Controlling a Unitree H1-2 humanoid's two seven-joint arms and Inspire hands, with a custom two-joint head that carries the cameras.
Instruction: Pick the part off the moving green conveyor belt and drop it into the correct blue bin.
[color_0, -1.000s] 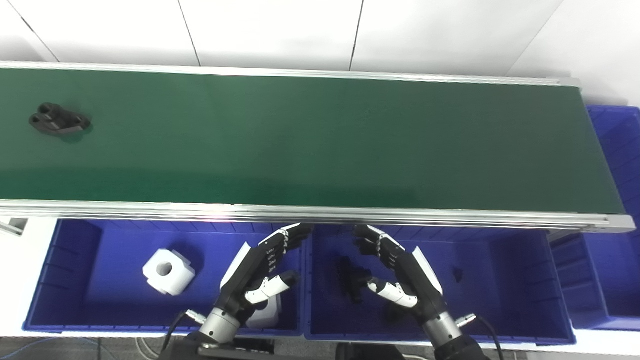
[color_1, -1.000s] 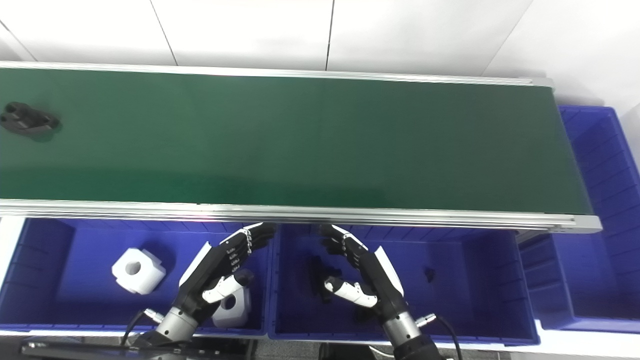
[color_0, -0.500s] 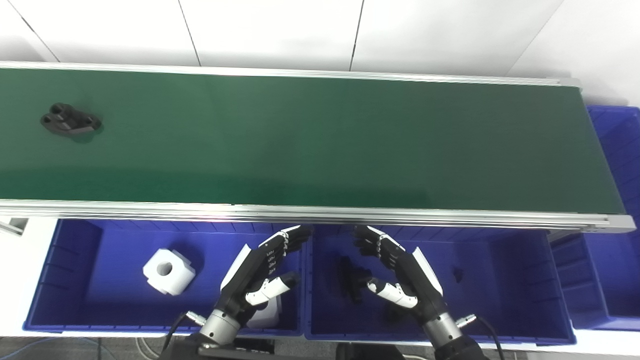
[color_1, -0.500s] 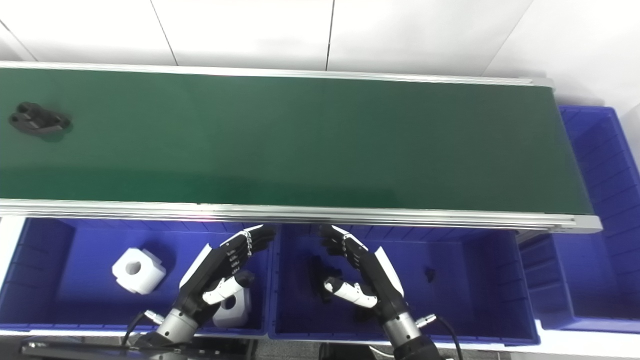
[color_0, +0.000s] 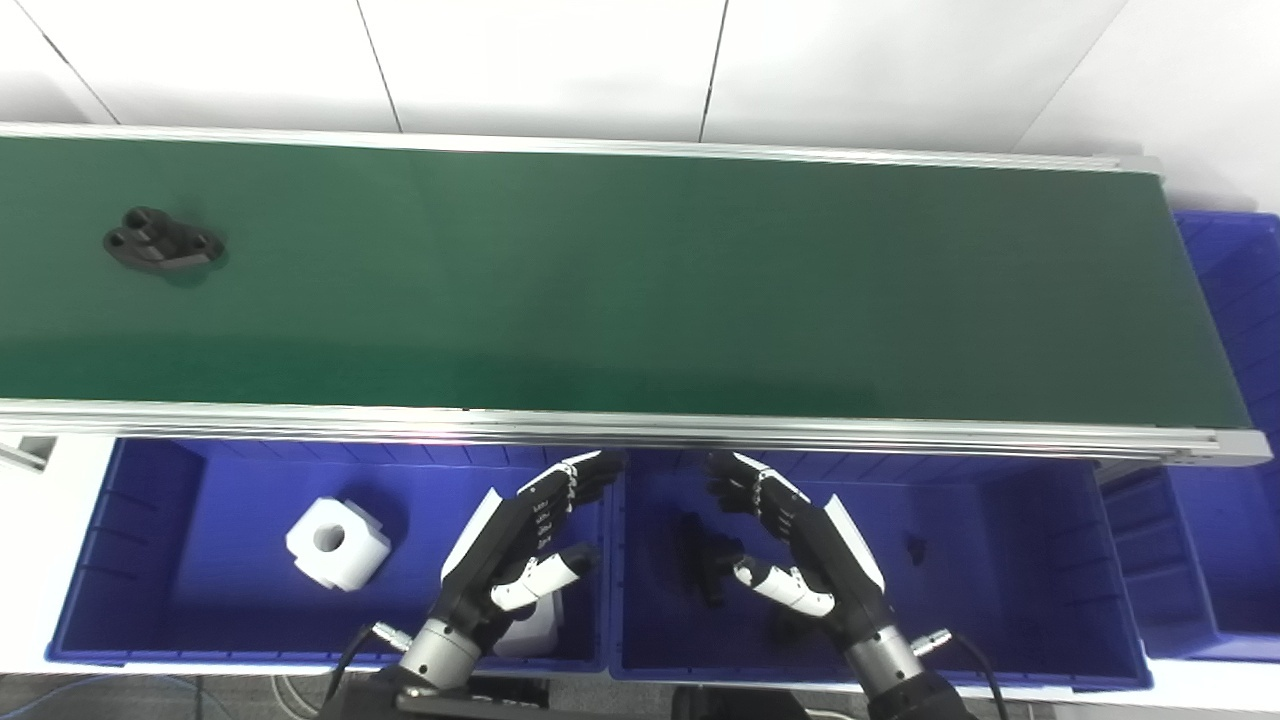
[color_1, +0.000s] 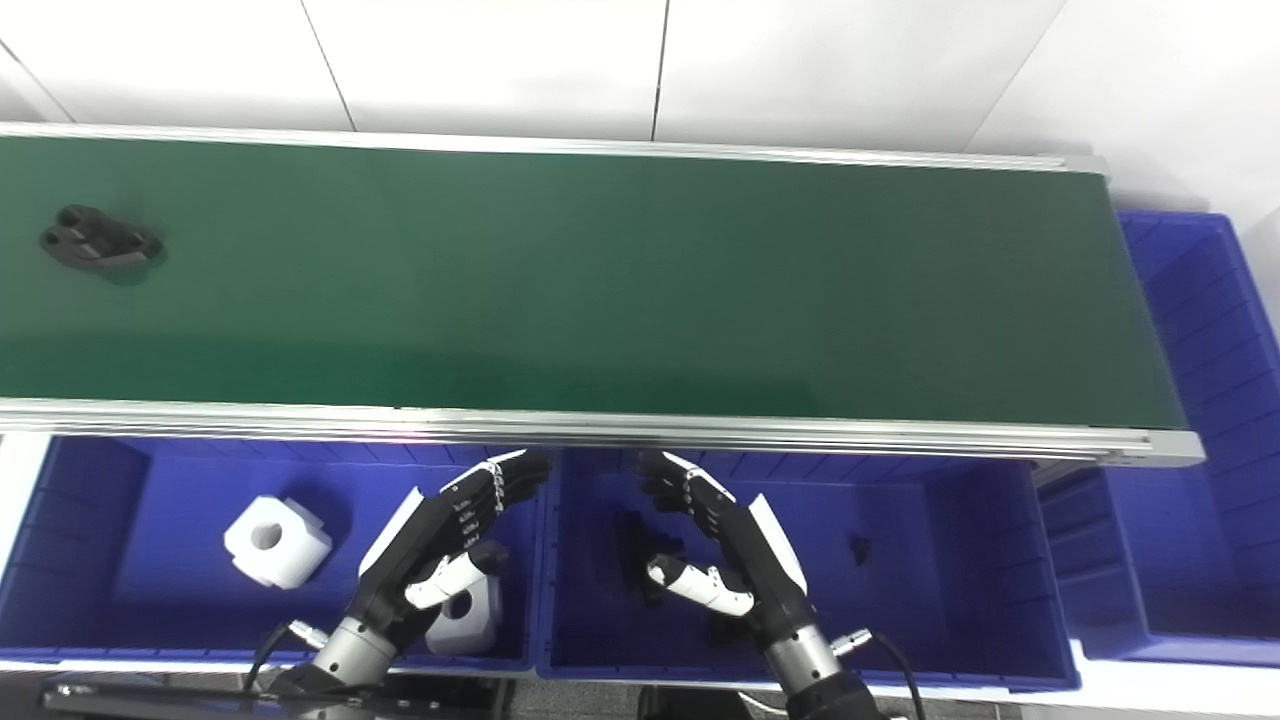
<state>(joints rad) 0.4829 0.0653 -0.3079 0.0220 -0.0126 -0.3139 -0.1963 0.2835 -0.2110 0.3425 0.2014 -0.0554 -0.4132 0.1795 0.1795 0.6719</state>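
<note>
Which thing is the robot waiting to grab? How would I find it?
Look at the long green conveyor belt running across the picture, then go to its far left end. The black part lies there alone, flat with round holes, the only thing on the belt.

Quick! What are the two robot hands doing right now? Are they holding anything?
Left robot hand: open, holding nothing.
Right robot hand: open, holding nothing.

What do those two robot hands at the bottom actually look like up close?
Both the left hand and the right hand have black fingers with small metal links showing, a white panel on the back, and a white thumb tipped in black. Each sits on a silver metal wrist with a small plug and a thin black cable leading away.
</note>
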